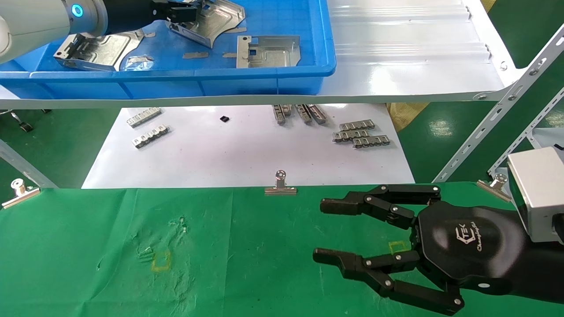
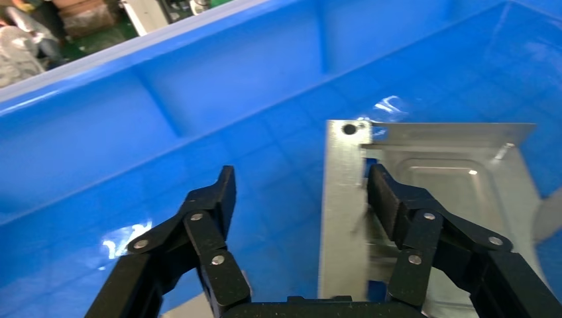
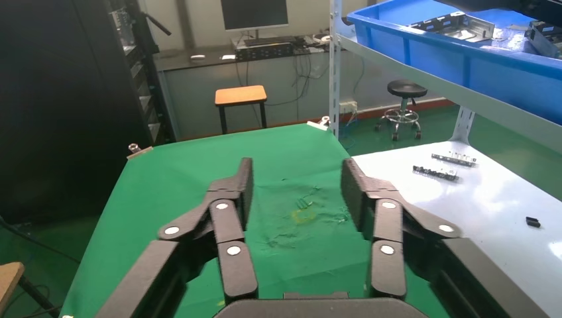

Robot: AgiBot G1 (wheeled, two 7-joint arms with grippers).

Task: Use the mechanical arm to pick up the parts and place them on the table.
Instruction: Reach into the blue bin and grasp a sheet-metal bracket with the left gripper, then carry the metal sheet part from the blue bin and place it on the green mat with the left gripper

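Observation:
Three shiny silver brackets lie in the blue bin (image 1: 176,83): one at the left (image 1: 94,50), one in the middle (image 1: 216,22), one at the right (image 1: 269,52). My left gripper (image 1: 185,11) is down in the bin at the middle bracket. In the left wrist view it (image 2: 301,179) is open and straddles that bracket's (image 2: 450,165) folded edge, one finger (image 2: 388,195) inside the bracket, the other over the bin floor. My right gripper (image 1: 324,231), with the TEK logo, hovers open and empty over the green cloth table (image 1: 246,264); it also shows in the right wrist view (image 3: 295,175).
The bin sits on a glossy white shelf (image 1: 418,57) with slanted metal struts (image 1: 493,127) at the right. Below lies a white sheet (image 1: 246,154) with slotted strips (image 1: 361,134). Binder clips (image 1: 280,185) hold the cloth's far edge. Yellow squares (image 1: 161,260) mark the cloth.

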